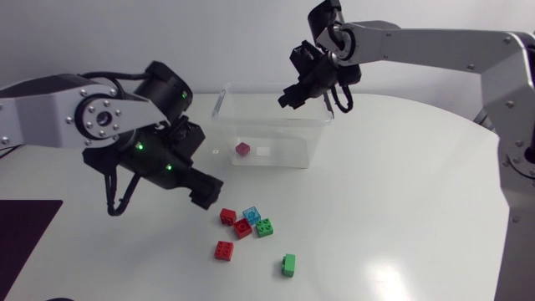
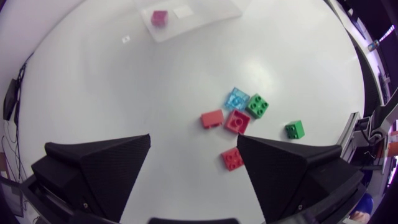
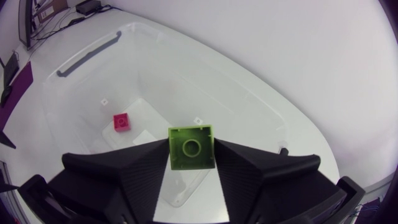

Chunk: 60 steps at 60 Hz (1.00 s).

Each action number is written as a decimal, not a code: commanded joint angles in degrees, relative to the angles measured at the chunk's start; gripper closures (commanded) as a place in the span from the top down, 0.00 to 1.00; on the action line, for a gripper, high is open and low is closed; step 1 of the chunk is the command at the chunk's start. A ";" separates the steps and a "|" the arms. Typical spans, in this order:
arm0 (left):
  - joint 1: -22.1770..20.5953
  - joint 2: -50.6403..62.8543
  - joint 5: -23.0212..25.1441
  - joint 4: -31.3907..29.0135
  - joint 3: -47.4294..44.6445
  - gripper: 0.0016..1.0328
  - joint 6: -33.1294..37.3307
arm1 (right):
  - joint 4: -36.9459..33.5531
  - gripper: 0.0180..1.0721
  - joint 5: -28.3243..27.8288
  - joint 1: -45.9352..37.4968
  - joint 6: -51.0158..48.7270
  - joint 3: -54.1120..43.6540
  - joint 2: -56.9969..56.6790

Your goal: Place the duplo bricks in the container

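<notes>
Right claw clamps a lime brick above the container, inside its rim; left claw, apart, over loose bricks

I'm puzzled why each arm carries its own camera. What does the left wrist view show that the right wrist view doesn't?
Only left wrist: six loose bricks on the table, three red, two green and one blue, ahead of the open left gripper. Only right wrist: a lime brick clamped in the right gripper over the container. Both: the container with a pink brick inside.

Silver-grey links, black joints, looped cables, matte black pincers
</notes>
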 commanded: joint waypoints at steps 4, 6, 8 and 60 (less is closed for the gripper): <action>-0.49 2.06 2.85 -1.86 -1.67 0.95 -1.87 | -1.43 0.95 0.81 0.28 1.25 0.78 -1.24; -0.58 2.50 3.99 -2.30 -1.93 0.95 -2.31 | -1.34 0.96 0.73 0.45 1.25 -1.15 -3.70; -0.93 3.64 4.87 -3.36 -2.11 0.95 -2.58 | -1.43 0.95 0.64 0.98 1.16 -3.96 -6.87; -5.94 22.45 7.86 1.92 -1.84 0.10 -8.11 | 1.82 0.95 -3.76 21.72 -8.33 -66.80 -46.50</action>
